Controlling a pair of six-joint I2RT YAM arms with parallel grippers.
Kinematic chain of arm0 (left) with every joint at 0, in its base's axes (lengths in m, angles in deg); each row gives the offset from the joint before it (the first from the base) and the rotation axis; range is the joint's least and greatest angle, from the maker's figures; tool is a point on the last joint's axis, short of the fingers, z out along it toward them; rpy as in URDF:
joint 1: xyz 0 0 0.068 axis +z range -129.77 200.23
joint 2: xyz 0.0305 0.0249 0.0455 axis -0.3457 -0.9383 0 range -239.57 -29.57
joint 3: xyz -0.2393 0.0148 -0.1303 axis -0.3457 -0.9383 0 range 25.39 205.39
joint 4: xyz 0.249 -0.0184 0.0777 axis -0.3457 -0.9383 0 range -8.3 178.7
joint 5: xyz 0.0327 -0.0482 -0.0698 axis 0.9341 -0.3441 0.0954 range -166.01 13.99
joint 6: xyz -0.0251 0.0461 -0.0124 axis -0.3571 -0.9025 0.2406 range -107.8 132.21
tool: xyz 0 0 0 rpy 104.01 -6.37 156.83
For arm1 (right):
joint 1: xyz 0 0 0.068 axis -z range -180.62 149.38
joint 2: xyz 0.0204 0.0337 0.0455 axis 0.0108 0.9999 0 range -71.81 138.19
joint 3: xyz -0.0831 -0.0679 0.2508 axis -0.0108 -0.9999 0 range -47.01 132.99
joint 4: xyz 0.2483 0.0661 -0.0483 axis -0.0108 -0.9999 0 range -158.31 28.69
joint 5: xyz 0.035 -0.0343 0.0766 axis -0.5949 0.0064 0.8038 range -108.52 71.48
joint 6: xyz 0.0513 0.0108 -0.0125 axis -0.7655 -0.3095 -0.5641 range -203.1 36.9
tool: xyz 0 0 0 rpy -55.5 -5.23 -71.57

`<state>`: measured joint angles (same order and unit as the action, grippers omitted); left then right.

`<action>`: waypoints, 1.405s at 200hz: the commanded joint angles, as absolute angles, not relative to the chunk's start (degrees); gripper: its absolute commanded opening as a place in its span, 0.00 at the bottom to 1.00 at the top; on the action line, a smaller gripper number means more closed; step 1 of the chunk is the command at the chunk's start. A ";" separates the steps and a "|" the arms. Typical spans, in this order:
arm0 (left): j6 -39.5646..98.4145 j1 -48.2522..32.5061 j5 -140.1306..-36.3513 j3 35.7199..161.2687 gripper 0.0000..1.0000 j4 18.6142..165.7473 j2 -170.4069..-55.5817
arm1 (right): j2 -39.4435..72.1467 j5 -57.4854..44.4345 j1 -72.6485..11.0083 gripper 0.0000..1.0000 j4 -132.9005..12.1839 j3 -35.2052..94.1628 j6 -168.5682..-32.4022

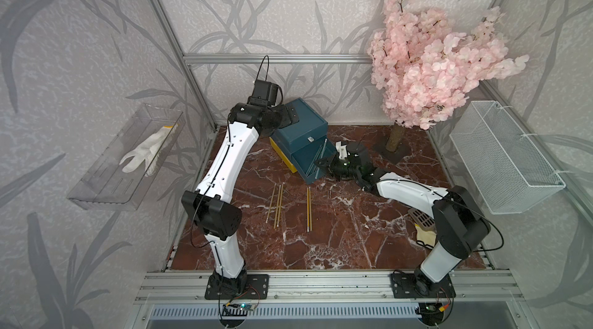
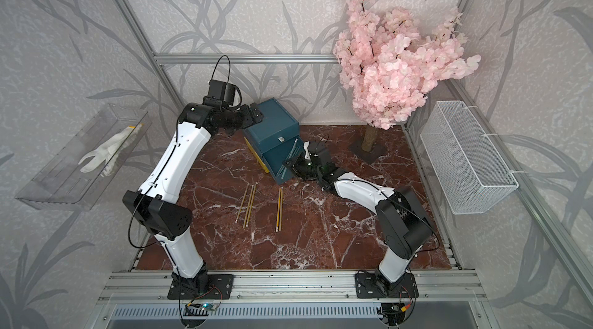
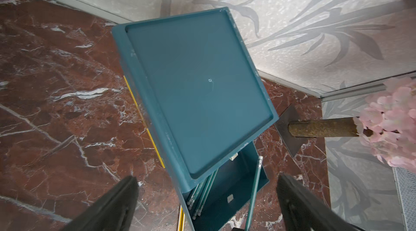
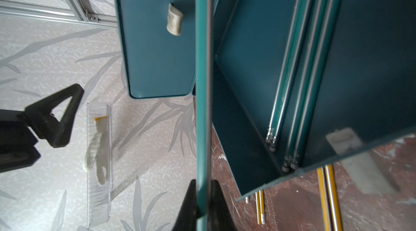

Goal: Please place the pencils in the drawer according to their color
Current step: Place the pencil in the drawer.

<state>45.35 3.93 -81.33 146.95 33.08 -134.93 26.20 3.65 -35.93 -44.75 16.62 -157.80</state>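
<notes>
Reaching low, right end effector [image 4: 203, 186] pinches teal pencil [image 4: 201, 83], apparently over drawer [image 4: 155, 61].

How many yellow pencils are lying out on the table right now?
5. Three yellow pencils lie side by side; two more lie paired just to their right, in front of the drawer box. Others may be hidden inside the box.

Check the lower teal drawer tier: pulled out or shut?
Pulled out: the lower teal tier juts past the drawer top, teal pencils lying inside.
</notes>
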 commanded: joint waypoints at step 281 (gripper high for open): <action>41.08 8.99 -78.20 157.72 1.00 32.07 -143.42 | 17.84 -0.51 -33.66 0.56 -60.63 17.46 -150.60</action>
<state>44.52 8.43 -80.39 152.98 33.37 -140.70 20.26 2.16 -33.87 -58.46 21.46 -152.77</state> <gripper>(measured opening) 0.999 0.571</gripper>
